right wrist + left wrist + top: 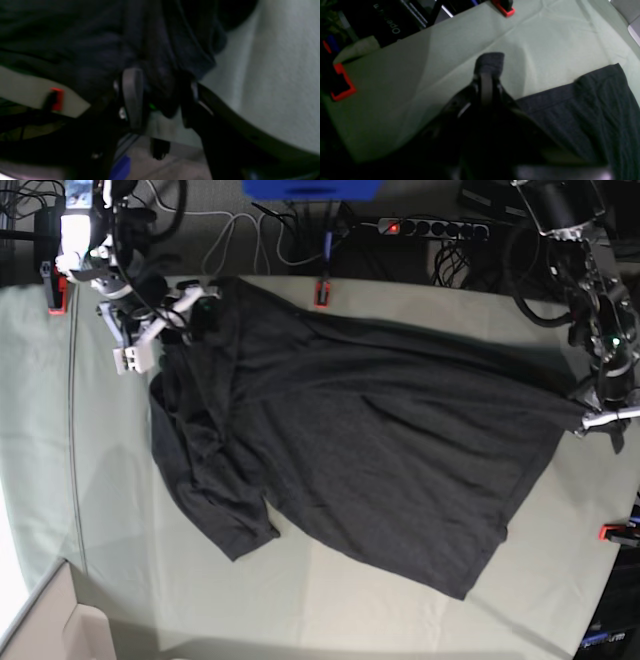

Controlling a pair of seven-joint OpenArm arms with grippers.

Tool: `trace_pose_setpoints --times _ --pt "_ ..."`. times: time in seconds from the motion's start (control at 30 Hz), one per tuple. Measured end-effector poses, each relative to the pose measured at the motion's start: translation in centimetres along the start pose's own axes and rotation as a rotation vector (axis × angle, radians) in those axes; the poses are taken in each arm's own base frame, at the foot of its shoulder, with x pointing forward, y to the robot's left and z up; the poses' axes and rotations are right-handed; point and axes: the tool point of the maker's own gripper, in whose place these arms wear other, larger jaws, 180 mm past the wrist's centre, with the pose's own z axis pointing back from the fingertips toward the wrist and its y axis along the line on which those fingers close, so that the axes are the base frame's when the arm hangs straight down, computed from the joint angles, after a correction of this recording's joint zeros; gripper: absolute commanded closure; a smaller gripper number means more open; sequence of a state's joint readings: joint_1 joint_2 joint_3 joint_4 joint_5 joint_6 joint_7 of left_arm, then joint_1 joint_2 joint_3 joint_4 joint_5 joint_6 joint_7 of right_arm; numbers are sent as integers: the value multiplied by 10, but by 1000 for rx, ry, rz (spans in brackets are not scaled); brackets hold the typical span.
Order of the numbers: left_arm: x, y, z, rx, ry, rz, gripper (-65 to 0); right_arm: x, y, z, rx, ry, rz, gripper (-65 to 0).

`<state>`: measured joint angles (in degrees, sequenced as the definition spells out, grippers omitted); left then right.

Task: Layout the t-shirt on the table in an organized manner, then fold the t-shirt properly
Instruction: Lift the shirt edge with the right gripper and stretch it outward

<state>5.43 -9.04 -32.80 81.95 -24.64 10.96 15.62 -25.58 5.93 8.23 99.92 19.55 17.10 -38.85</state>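
The charcoal t-shirt (pixel 380 450) lies spread over most of the pale green table (pixel 80 510), with a rumpled sleeve at its near left. At the table's right edge my left gripper (pixel 592 418) is shut on a stretched corner of the shirt. In the left wrist view a tuft of dark fabric sits pinched at the left gripper (pixel 490 63), and the t-shirt (pixel 595 112) runs off to the right. My right gripper (pixel 172 322) is at the shirt's far left corner. In the right wrist view the right gripper (pixel 162 97) has its jaws apart, with bunched t-shirt (pixel 75 37) fabric between them.
Red clamps (pixel 322 293) (pixel 57 298) (pixel 615 531) sit on the table's edges. Cables and a power strip (pixel 430 227) lie beyond the far edge. A pale box corner (pixel 50 620) is at the near left. The left wrist view shows a red clamp (pixel 342 86) at the table corner.
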Motion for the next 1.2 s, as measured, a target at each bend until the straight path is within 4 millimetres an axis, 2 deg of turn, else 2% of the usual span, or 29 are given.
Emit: trace_pose_setpoints --times 0.17,0.37,0.43,0.6,0.67,0.73,0.9,1.0,1.1,1.2 --pt "-1 1 0 0 1 -1 -1 -1 2 -1 6 1 -5 0" --pt "-1 1 0 1 1 0 -1 -9 1 2 2 12 -13 0" --pt "-1 0 0 0 2 1 -1 -10 0 10 -7 11 -13 0" --pt "0 1 0 1 1 -1 -1 16 -11 44 -75 -96 -12 0" --pt "-1 0 0 0 1 1 -1 29 -11 53 -83 -138 -7 0" --pt "0 1 0 1 1 -1 -1 33 -20 58 -109 -157 -13 0" --pt "0 0 1 1 1 5 -1 25 -65 80 -266 -189 -147 0" --pt "14 17 7 28 -34 20 -1 23 -87 93 -343 -208 -187 0" --pt "18 29 10 59 -49 27 -1 21 -89 93 -346 -194 -195 0" --pt "15 26 11 57 -42 42 -1 1 -76 84 -307 -112 -201 0"
